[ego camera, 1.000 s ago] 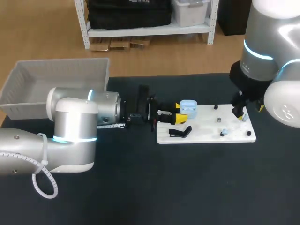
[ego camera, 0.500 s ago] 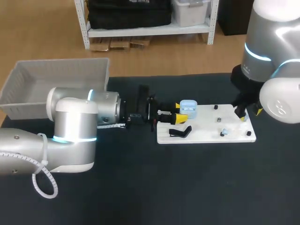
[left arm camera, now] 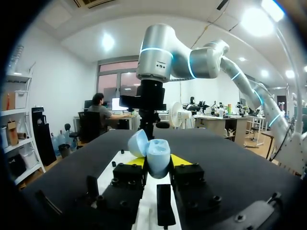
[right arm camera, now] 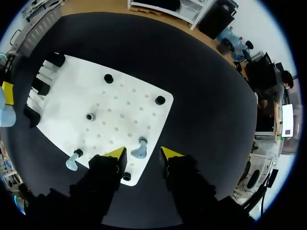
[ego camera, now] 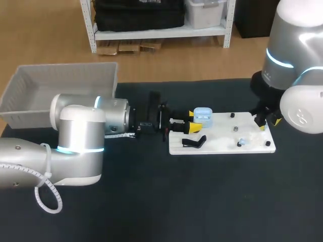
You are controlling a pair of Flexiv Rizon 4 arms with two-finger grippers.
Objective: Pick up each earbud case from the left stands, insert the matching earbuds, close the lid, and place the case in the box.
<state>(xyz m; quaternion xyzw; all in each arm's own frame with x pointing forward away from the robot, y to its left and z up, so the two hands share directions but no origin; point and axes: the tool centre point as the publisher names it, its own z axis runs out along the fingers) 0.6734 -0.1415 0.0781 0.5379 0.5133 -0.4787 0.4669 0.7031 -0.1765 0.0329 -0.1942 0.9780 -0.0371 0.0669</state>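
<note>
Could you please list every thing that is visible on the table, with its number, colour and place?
Case: 1, light blue, lid open, held over the board's left end.
Earbuds: 2, light blue, on the board's right part, one under the right gripper.
Board: 1, white, on the table, right of middle.
Stands: several, black, at the board's left end.
Pegs: at least 5, dark, spread over the board.
Box: 1, grey, at the table's far left corner.
Table: 1, black.
Left gripper: 1, yellow tips, shut on the case.
Right gripper: 1, yellow tips, open above the board's right end.
</note>
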